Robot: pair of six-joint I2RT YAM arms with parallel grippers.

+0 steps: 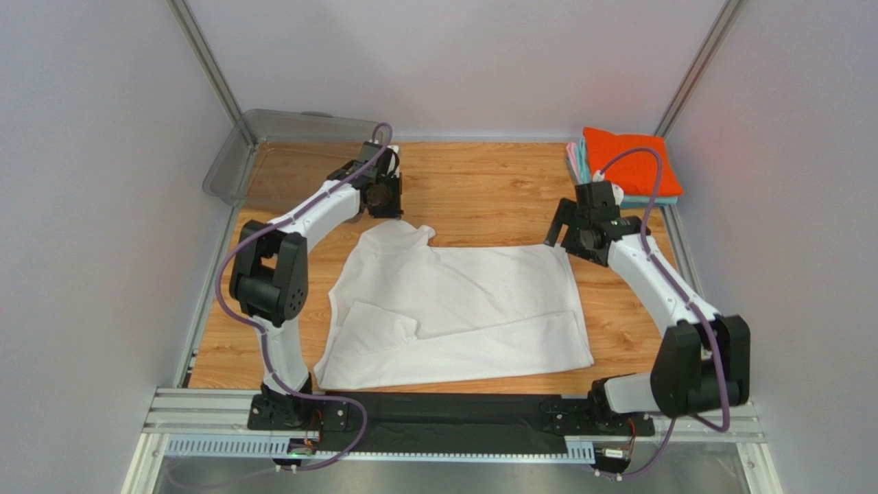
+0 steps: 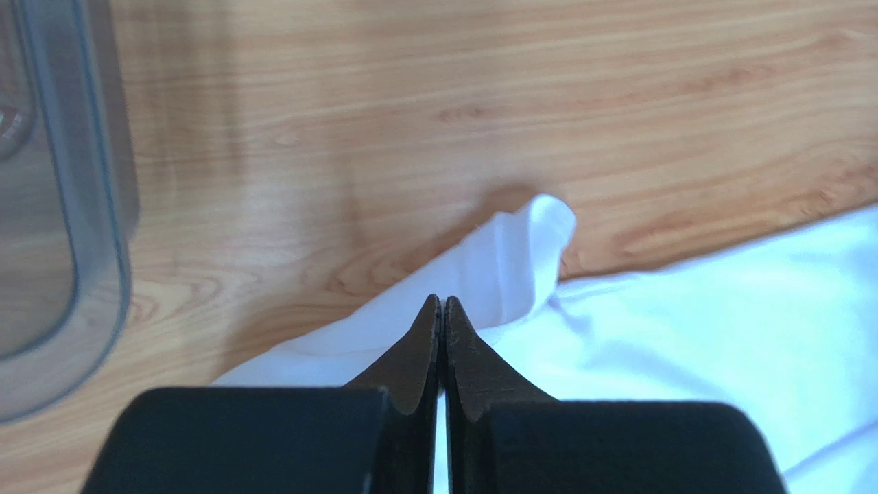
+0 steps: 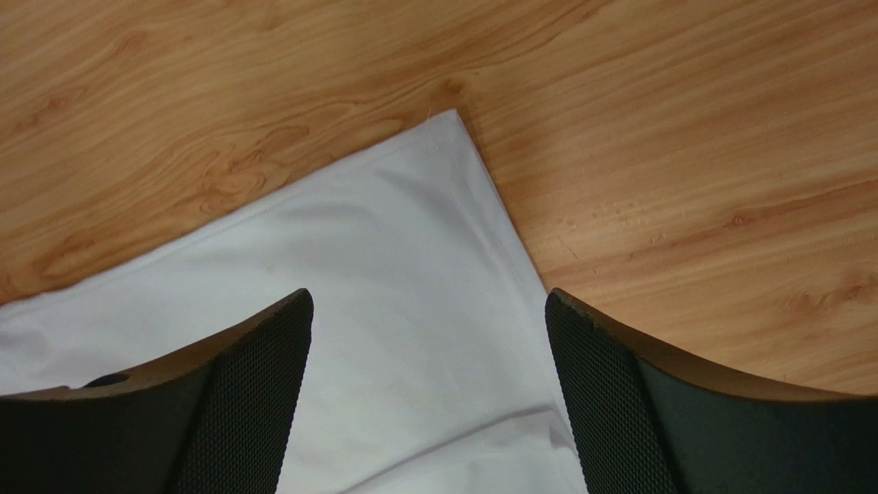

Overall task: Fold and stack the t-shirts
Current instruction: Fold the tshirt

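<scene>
White t-shirt [image 1: 464, 309]: lies on the middle of the wooden table [image 1: 484, 185], between the two arms. It is partly folded, with one layer turned over another and a sleeve showing at its near left.
White t-shirt's far edge: one corner peaks up at the far left by the left gripper. The other lies flat at the far right, under the right gripper.
Orange shirt [image 1: 631, 160]: folded square, on top of a stack at the table's far right corner, well apart from the white t-shirt.
Teal shirt [image 1: 582, 165]: under the orange one, only an edge showing at the stack's left and near sides.
Pink shirt [image 1: 572, 154]: also in the stack, a thin edge just beside the teal; its place in the order cannot be told.
Left gripper [image 2: 442, 309]: fingers pressed together, tips over the raised white corner. Whether any cloth is caught between them cannot be told.
Right gripper [image 3: 428, 304]: fingers spread wide, one to each side of the flat far right corner, holding nothing.
Bin [image 1: 232, 165]: clear grey plastic, at the table's far left corner, near the left gripper and apart from the white t-shirt.
Bin's inside: wood grain shows through its clear floor in the left wrist view.
</scene>
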